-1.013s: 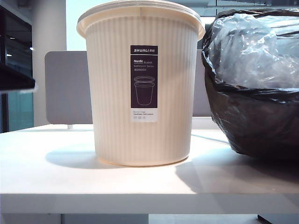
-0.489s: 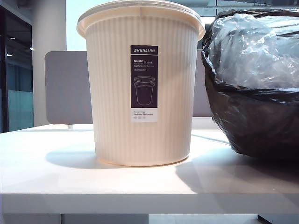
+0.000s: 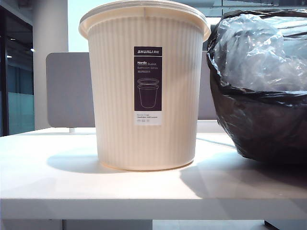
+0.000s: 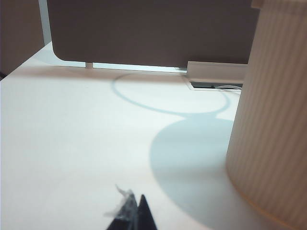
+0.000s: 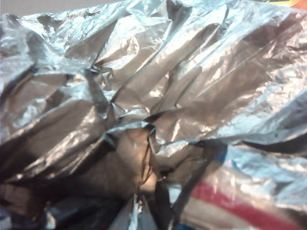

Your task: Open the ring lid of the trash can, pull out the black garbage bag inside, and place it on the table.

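The cream ribbed trash can [image 3: 146, 91] stands upright mid-table, with the ring lid [image 3: 144, 4] swung open, up out of the exterior view. To its right the black garbage bag [image 3: 261, 120] rests on the table [image 3: 57, 182], clear plastic bulging from its top. Neither gripper shows in the exterior view. My left gripper [image 4: 136, 213] is shut, hovering low over the table beside the trash can [image 4: 273, 120], a wisp of clear film stuck to one tip. My right gripper [image 5: 138, 211] is shut, close against the crumpled garbage bag [image 5: 144, 96], which fills its view.
A grey partition panel [image 3: 69, 91] stands behind the table; in the left wrist view it is the partition panel [image 4: 148, 31], with a white cable tray [image 4: 216, 72] at its foot. The table's thick front edge [image 3: 144, 208] runs across the near side.
A dark part of the left arm at the exterior view's left edge one second ago has gone from sight. Can and bag have not moved.
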### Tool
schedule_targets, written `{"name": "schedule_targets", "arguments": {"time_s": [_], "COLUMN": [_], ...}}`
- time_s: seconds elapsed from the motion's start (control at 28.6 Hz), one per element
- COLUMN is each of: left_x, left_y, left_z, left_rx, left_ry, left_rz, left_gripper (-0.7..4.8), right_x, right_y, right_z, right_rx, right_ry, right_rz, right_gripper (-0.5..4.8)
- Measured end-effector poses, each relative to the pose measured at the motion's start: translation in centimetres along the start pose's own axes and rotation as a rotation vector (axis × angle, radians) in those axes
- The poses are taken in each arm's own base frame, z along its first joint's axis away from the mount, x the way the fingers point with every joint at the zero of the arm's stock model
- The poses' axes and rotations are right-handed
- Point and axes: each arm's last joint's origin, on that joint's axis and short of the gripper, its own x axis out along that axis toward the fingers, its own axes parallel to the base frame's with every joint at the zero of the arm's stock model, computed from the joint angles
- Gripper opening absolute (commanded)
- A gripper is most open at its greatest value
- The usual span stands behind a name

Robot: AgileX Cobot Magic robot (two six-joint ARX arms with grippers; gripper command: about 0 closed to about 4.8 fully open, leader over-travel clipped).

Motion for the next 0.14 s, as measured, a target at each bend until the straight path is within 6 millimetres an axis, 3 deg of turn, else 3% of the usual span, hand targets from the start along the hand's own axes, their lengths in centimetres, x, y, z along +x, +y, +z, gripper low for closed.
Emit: {"name": "schedule_targets", "arguments": {"time_s": [0.14], "left_x": [0.00], "left_y": [0.00], "left_z": [0.00], "left_rx": [0.000], "left_ry": [0.000], "left_rz": [0.000], "left_gripper": [-0.04], "right_x": [0.00], "right_y": [0.00], "right_z": [0.00], "right_rx": [0.000], "right_ry": [0.000], "right_rz": [0.000], "right_gripper": [-0.01]}}
